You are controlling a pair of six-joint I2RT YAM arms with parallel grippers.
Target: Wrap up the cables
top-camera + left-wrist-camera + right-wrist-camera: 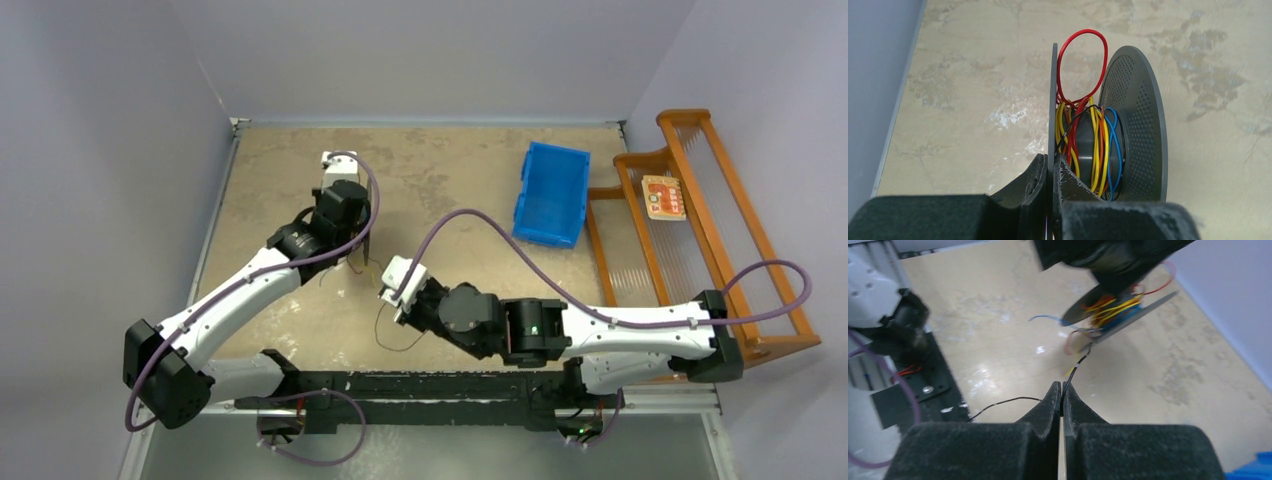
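**Left wrist cam: spool flange pinched, other side clamped on a hair-thin wire**

Left wrist view first. The left jaws are pinching the thin near flange of a black round two-flanged plastic spool (pixel 1143 125). It stands on edge with both flanges upright. The far flange has a perforated face and sits at about 2 o'clock from the jaw tips. I can't tell from here whether the spool touches the beige mottled tabletop (pixel 450 170).

The thin flexible cables (pixel 1095 150) are red, yellow, orange, blue and black strands. Most of their length is wound around the grey core between the two flanges. A loose red loop (pixel 1083 32) pokes out past the rim toward 12 o'clock.

On the right wrist cam, the right jaws are pressed together with the hair-like black strand (pixel 1075 369) caught right at their tips. From there it runs toward 1 o'clock, up to the spool. Another stretch of it hangs in the air heading off toward 9 o'clock. A loose blue end (pixel 1048 318) sticks out of the spool toward 9 o'clock, though it's pretty blurry.

In the top view, the spool sits at roughly 11 o'clock from the right jaws, which are near the middle of the tabletop. More black strand curls above the surface at about 6 o'clock from them. A blue plastic bin (pixel 550 190) sits at 2 o'clock on the tabletop. An orange wooden rack (pixel 700 150) is off the edge at 3 o'clock.
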